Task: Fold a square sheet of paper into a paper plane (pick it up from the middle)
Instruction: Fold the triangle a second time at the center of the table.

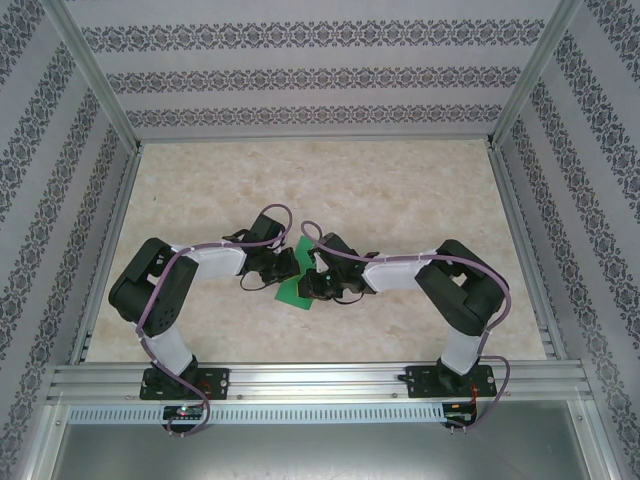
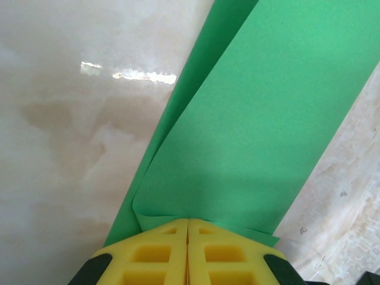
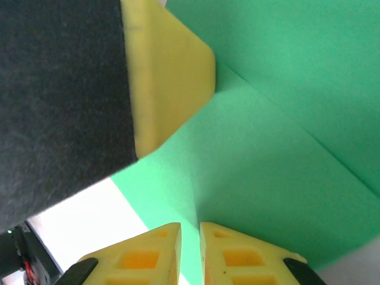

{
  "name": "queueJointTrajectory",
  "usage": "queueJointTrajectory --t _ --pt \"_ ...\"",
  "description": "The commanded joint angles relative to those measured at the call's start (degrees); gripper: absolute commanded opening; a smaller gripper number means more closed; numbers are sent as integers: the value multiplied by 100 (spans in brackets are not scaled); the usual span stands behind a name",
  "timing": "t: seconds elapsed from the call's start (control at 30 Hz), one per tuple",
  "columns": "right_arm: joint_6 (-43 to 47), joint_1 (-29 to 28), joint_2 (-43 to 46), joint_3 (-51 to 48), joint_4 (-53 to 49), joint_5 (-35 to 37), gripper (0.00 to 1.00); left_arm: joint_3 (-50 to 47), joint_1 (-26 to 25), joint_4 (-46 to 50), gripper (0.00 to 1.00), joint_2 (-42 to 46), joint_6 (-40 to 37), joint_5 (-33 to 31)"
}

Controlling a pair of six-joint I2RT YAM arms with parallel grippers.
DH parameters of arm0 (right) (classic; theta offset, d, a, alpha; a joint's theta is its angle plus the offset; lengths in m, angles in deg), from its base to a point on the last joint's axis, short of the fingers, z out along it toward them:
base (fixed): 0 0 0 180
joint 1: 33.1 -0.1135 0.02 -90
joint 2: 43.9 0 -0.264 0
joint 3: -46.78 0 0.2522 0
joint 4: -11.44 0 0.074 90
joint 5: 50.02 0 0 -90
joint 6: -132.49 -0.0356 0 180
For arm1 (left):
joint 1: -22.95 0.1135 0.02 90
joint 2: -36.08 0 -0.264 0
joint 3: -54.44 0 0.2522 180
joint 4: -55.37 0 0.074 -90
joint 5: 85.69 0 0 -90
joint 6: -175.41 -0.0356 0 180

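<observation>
Left gripper [image 2: 187, 221] clenched on green paper [image 2: 255, 119], right gripper [image 3: 190, 226] crowding alongside, hold unclear, marbled table [image 2: 71, 148]

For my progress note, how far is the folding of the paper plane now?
Done: the green sheet is already doubled over, with two layers showing. In hand: the left fingers pinch it; the right fingers are still part open. Remaining: no pointed dart shape yet, so further folds seem needed.

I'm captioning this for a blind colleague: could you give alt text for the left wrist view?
The yellow left end effector, shut at the bottom edge, pinches a folded green paper that stretches up to the right over a marbled table.
</observation>
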Motion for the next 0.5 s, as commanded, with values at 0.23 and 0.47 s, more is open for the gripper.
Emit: queueJointTrajectory --t 0.23,0.47 --pt "246 -282 256 370 -552 27 17 -88 8 332 9 -47 -55 -309" --pt "-150 -312 89 -206 7 118 17 -63 6 355 9 -36 -74 -331"
